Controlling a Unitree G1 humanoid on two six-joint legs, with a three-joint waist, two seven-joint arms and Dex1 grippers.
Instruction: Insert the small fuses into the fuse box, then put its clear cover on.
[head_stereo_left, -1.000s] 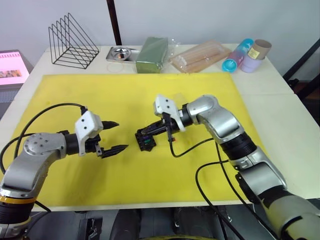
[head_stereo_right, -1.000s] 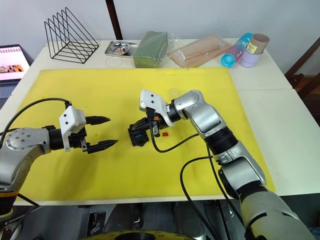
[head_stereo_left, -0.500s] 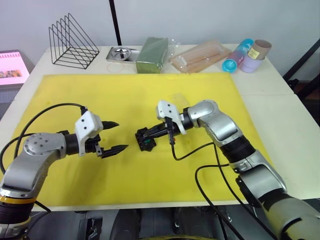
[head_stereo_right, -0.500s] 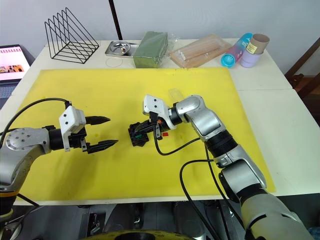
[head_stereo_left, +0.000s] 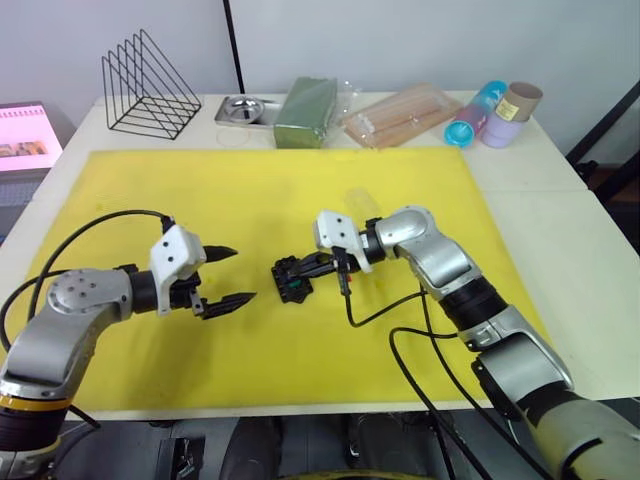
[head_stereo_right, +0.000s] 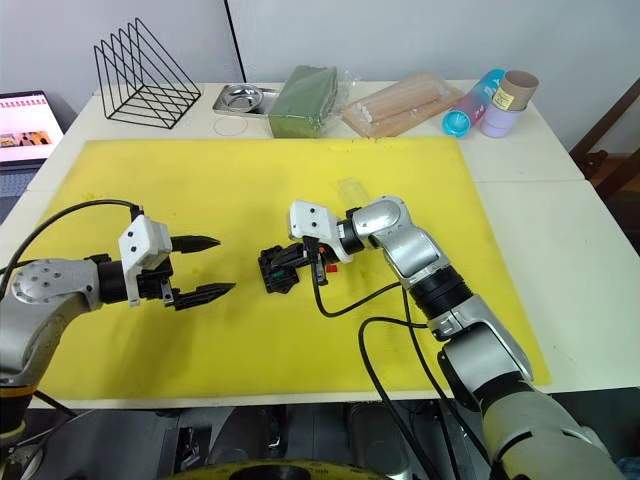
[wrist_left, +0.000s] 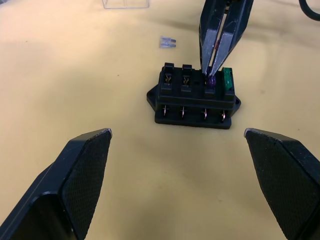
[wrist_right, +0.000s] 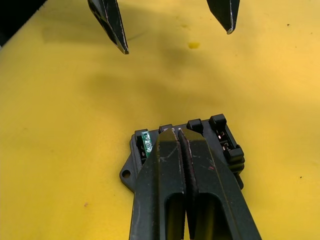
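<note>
The black fuse box (wrist_left: 192, 97) sits mid-mat on the yellow mat (head_stereo_left: 200, 190). A green fuse (wrist_left: 228, 79) stands in its end slot. Beside it is a purple fuse (wrist_left: 211, 80), and my right gripper (wrist_left: 212, 75) is shut on it from above, at the box top (wrist_right: 179, 131). A greyish-tan fuse (wrist_left: 168, 42) lies loose on the mat behind the box. A red fuse (head_stereo_right: 329, 266) lies by my right wrist. The clear cover (head_stereo_left: 360, 197) rests further back. My left gripper (head_stereo_left: 243, 273) hovers open to the left of the box, apart from it.
Along the table's back edge stand a wire rack (head_stereo_left: 150, 85), a metal tray (head_stereo_left: 243, 108), a green packet (head_stereo_left: 305, 110), a clear bag of sticks (head_stereo_left: 405, 112) and several cups (head_stereo_left: 490, 110). A pink screen (head_stereo_left: 25, 135) is at the far left. Black cables trail from both arms.
My right wrist has shifted slightly right and lower while its fingertips stay at the fuse box. The left arm has not moved.
</note>
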